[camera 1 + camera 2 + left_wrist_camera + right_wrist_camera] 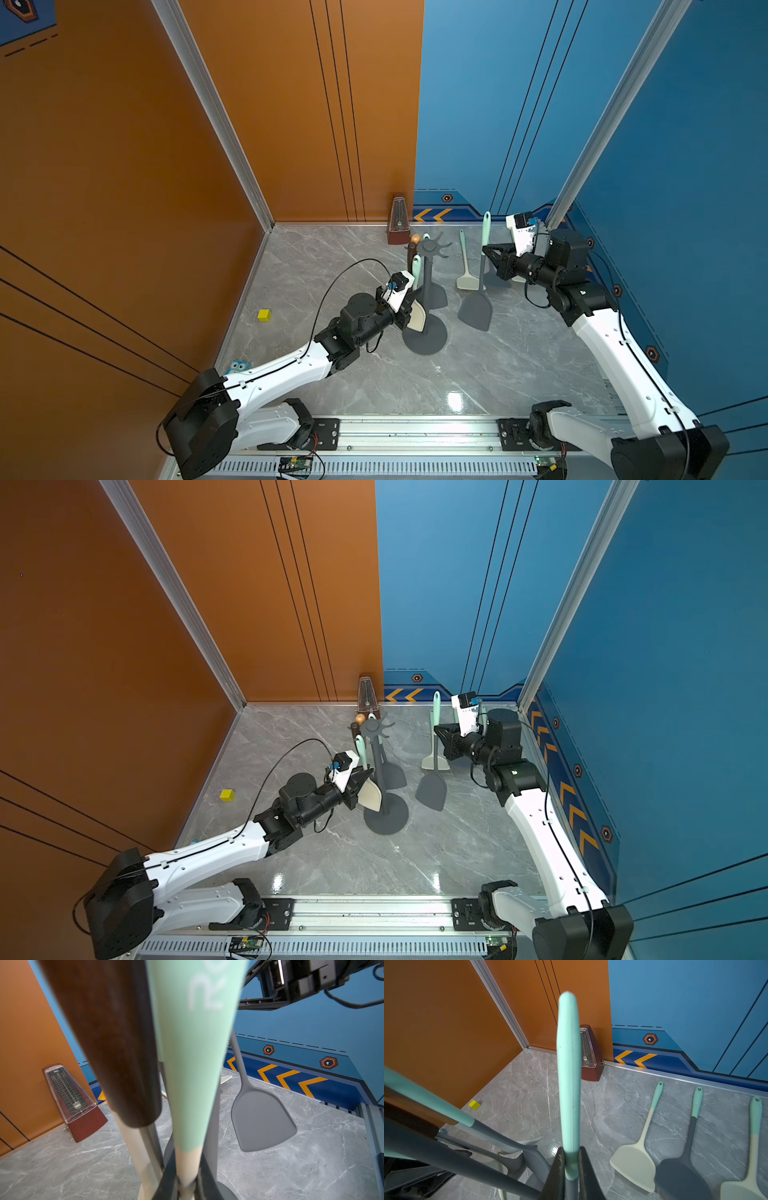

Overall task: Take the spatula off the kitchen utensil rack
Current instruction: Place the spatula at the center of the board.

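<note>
Left tool clamped on mint-handled cream spatula beside dark grey round-based utensil rack, presumably for unhooking; right tool gripping mint-handled grey spatula upright, clear of rack.

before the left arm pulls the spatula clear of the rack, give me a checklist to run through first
1. Left gripper shut on the cream spatula at its neck: ok.
2. Cream spatula's handle end off the prongs of the kitchen utensil rack: cannot tell.
3. Clearance from the brown-handled utensil close beside it: not ok, looks tight.
4. Right gripper shut on the grey spatula, apart from the rack: ok.
5. Rack base flat on the table: ok.
</note>
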Robot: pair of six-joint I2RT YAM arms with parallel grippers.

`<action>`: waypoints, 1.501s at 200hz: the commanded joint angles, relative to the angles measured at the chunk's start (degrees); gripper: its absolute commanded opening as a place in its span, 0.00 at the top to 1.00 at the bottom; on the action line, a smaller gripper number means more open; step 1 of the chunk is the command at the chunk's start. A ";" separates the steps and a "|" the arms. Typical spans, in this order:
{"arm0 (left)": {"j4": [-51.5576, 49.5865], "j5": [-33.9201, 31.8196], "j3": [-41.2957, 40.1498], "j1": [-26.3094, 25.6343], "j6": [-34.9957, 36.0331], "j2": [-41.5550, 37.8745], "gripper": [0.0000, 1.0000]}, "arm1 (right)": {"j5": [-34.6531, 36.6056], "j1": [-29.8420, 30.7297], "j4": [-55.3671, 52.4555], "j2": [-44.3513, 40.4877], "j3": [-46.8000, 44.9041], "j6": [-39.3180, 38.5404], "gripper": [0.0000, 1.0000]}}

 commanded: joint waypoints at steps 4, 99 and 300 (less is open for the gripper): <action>-1.60 -1.61 -0.55 0.91 0.29 -0.86 0.90 | -0.15 -0.63 0.26 4.39 6.16 -1.79 1.00; -1.60 -1.83 -1.13 0.84 0.03 -3.95 0.90 | -5.40 -0.79 0.72 31.31 26.40 -0.60 1.00; -1.60 -1.86 -1.10 0.62 -0.28 -2.86 0.90 | -12.19 -0.80 0.13 63.04 52.94 6.55 1.00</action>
